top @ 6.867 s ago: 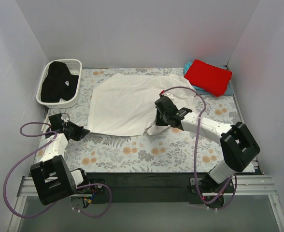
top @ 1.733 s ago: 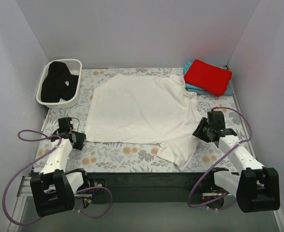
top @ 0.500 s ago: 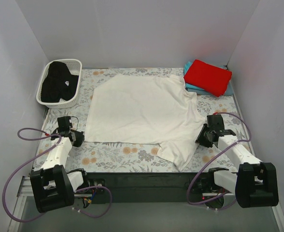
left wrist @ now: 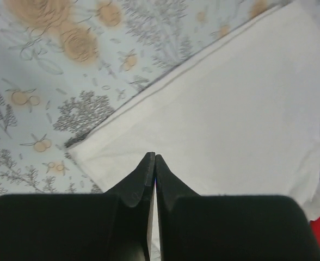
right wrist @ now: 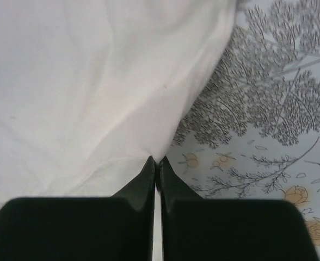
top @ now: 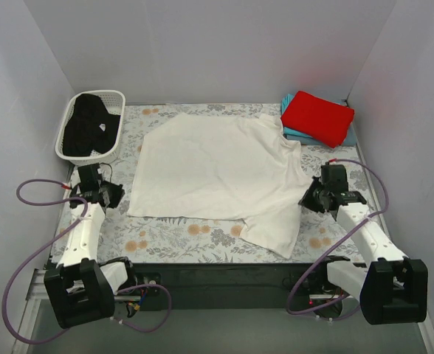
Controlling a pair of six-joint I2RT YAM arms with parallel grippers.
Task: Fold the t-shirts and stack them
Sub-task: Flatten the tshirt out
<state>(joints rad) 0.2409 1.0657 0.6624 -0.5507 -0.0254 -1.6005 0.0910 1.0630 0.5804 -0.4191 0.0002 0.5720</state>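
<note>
Both pairs of jaws are pressed shut. The left jaws hang over the white t-shirt's (left wrist: 231, 109) near-left corner, seemingly empty. The right jaws sit at its right edge, and whether cloth is nipped I can't tell. That shirt lies spread and unfolded mid-table (top: 180, 234). The red t-shirt (top: 318, 118) sits folded on the teal t-shirt (top: 292, 133) at the far-right corner, and the black t-shirt (top: 88, 133) waits in the basket (top: 114, 96), far-left.

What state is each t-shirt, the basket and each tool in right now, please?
white t-shirt: spread open, unfolded
red t-shirt: folded, top of the stack
teal t-shirt: folded, under the red t-shirt
black t-shirt: crumpled inside the basket
basket: upright, holding the black t-shirt
left tool: shut, by the white t-shirt's near-left corner
right tool: shut, at the white t-shirt's right edge
</note>
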